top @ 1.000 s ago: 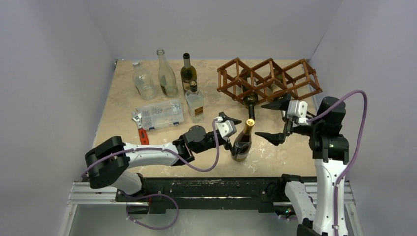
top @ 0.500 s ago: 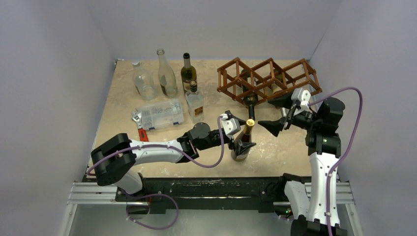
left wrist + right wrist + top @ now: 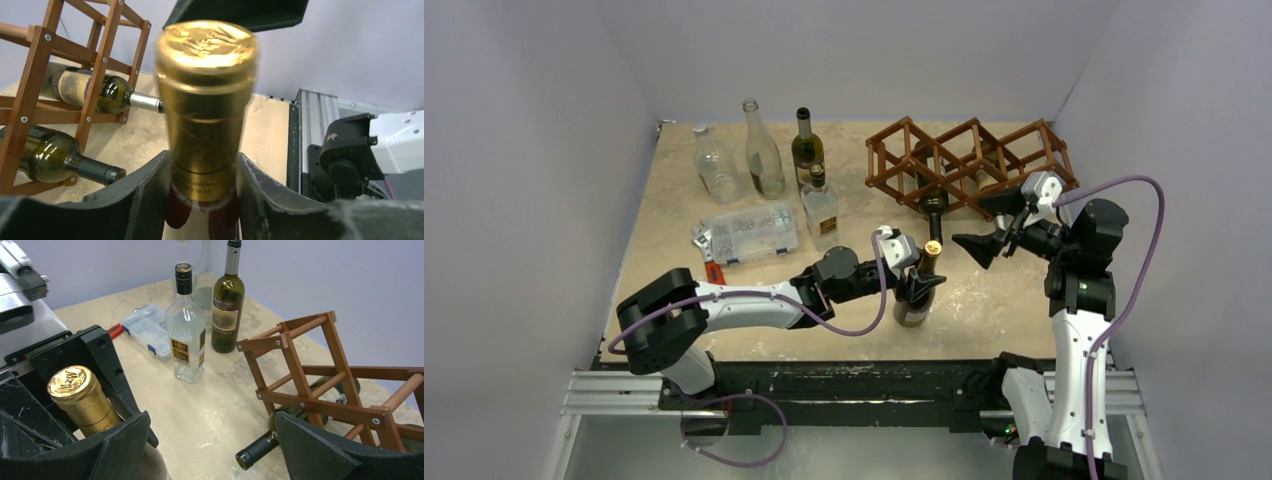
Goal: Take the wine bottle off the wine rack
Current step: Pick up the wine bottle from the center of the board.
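Gripping neck of gold-capped wine bottle (image 3: pixel 914 298), left gripper (image 3: pixel 921 281) clenched; bottle stood upright on tabletop (image 3: pixel 724 190), just near of wine rack (image 3: pixel 969 160), already out. Right gripper (image 3: pixel 986 228) spread wide, empty, beside rack's near face. Racked bottle (image 3: pixel 934 210) lay far-to-near, neck toward right gripper, nearer arm.

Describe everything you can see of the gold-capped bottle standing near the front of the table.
The gold-capped bottle is dark glass with shiny gold foil over its top and neck. It stands upright on the beige table, nearer the arms than the wooden rack and apart from it. The left tool grips its neck from both sides.
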